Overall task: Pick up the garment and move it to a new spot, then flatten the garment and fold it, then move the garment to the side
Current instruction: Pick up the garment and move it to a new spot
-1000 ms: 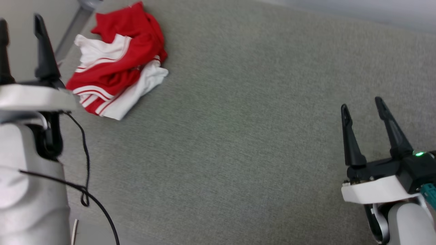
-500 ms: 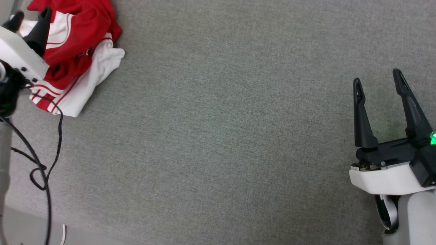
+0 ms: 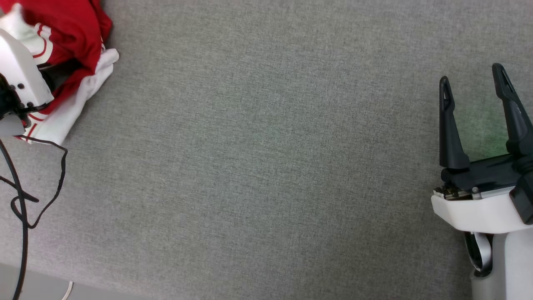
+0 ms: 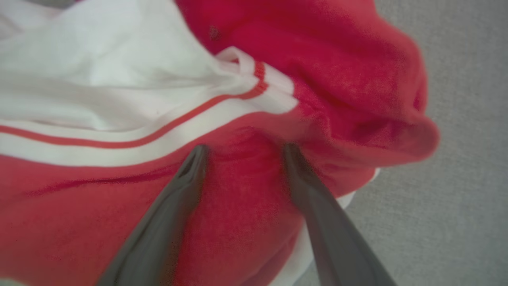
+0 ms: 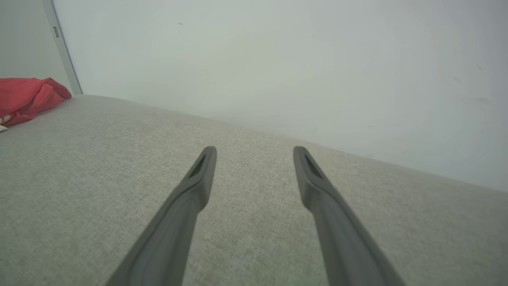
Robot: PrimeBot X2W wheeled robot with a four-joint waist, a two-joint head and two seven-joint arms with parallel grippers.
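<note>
Near right, my right jaws hang spread and empty over the bare tabletop point(image 3: 266, 166), fingers point(image 3: 452, 125) pointing far. They have no part in this step and are best parked there, well apart from the cloth.

Near left, a black cable point(image 3: 64, 166) loops loose on the tabletop beside my left wrist point(image 3: 18, 75). I judge it could snag if I drag that arm back low, so any lift should go up first.

Farther, in the far left corner, the garment point(image 3: 79, 21) lies in a crumpled heap, red over white. My left jaws are spread wide and grasp nothing. In the wrist view both fingers point(image 4: 186, 178) point tip-first into a red fold just below the striped trim point(image 4: 158, 135), seemingly touching it, with a hump of red cloth between them.

The step in hand, as I read it, is the pick-up. I should push a little deeper so the jaws straddle several layers, then clench on the hump. The fabric looks thin and slack. A shallow pinch would probably slip, or raise one layer and trail the rest. Once clenched, I lift straight up, then carry toward the open middle.
</note>
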